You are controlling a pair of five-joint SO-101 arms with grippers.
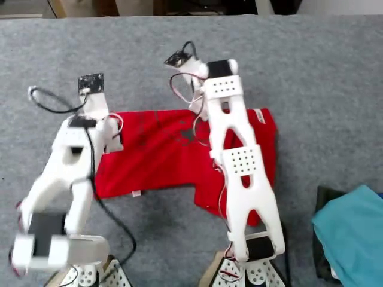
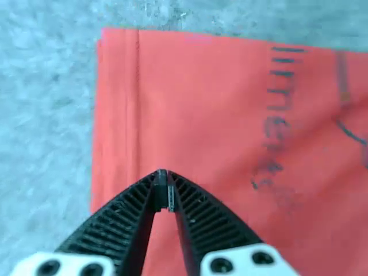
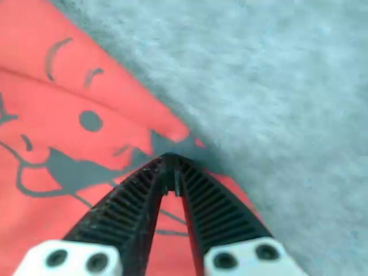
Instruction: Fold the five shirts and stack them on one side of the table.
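Pressing its tips together, the left pincer (image 2: pixel 163 192) hangs over the red shirt (image 2: pixel 230 115) near its hemmed side edge. The right pincer (image 3: pixel 169 172) is likewise closed tip to tip at the shirt's far edge; whether either pinches cloth is unclear. The shirt lies partly folded mid-surface (image 1: pixel 311 72), with a teal shirt (image 1: pixel 353 230) well apart at the right edge.

Table (image 1: pixel 311 66) open across upper frame, most room upper right. Centre blocked: red shirt (image 1: pixel 155 161) w/ left arm (image 1: pixel 72 173) over its left edge, right arm (image 1: pixel 239 161) across its right half. Cable loop (image 1: pixel 57 111) upper left. Teal shirt pile (image 1: pixel 353 227) fills lower right corner; bare strip btwn it & right arm.
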